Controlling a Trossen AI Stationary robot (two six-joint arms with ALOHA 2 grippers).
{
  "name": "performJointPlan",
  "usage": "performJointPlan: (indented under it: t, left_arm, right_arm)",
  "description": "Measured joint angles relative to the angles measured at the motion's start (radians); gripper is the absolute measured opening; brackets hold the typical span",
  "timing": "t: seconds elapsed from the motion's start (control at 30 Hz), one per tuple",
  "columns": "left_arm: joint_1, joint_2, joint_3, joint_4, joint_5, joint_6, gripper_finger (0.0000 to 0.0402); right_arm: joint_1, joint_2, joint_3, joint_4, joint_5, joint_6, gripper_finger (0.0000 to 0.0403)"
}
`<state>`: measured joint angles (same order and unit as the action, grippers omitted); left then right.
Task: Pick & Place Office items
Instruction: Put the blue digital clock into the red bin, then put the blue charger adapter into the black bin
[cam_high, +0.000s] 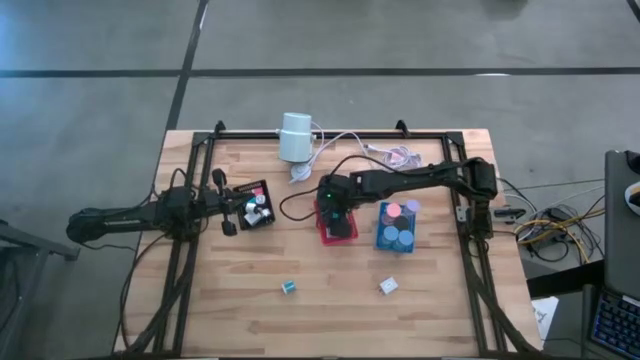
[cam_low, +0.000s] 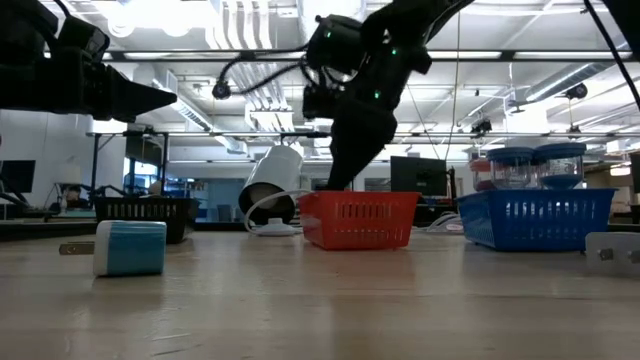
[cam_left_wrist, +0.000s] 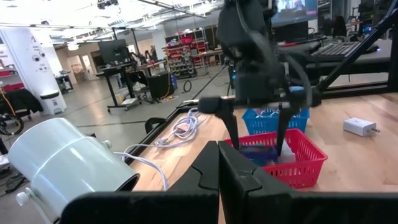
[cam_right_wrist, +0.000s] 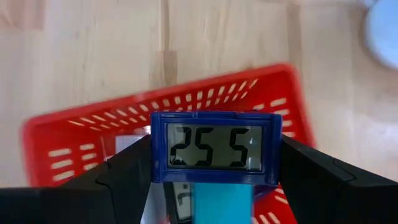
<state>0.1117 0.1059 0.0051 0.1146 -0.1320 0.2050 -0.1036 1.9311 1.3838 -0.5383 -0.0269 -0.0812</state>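
Right gripper (cam_right_wrist: 211, 168) hangs over the red slotted plastic tray (cam_right_wrist: 81, 146), fingers clamped on a blue-framed digital clock (cam_right_wrist: 214, 147); left gripper (cam_left_wrist: 217, 180), fingers together, waits beside the black tray (cam_high: 258, 205)

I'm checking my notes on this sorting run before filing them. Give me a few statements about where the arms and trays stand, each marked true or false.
1. The right gripper holds a small blue-framed digital clock over the red plastic mesh tray. True.
2. The left gripper is open. False: it is shut.
3. The blue plastic mesh tray holds round discs. True.
4. The small teal-and-white block lies inside the red tray. False: it lies loose on the wooden table.
5. The white cylinder stands upright. False: it lies tipped on its side.
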Motion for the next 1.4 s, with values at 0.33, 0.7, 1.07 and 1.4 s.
performJointPlan:
  t: [0.33,0.7,1.07,1.4]
  left_arm:
    - [0.0,0.0,0.0,-0.003,0.0,0.0,0.0]
    - [0.0,0.0,0.0,-0.003,0.0,0.0,0.0]
    - [0.0,0.002,0.0,-0.003,0.0,0.0,0.0]
    - [0.0,0.005,0.0,-0.004,0.0,-0.024,0.0]
  right_arm:
    - [-0.002,0.044,0.032,-0.006,-0.004,-0.005,0.0287]
    - [-0.002,0.026,0.031,-0.042,-0.004,0.003,0.0325]
    - [-0.002,-0.038,0.048,-0.14,0.0,0.004,0.0342]
    - [-0.003,-0.265,-0.131,0.176,-0.113,-0.019,0.0259]
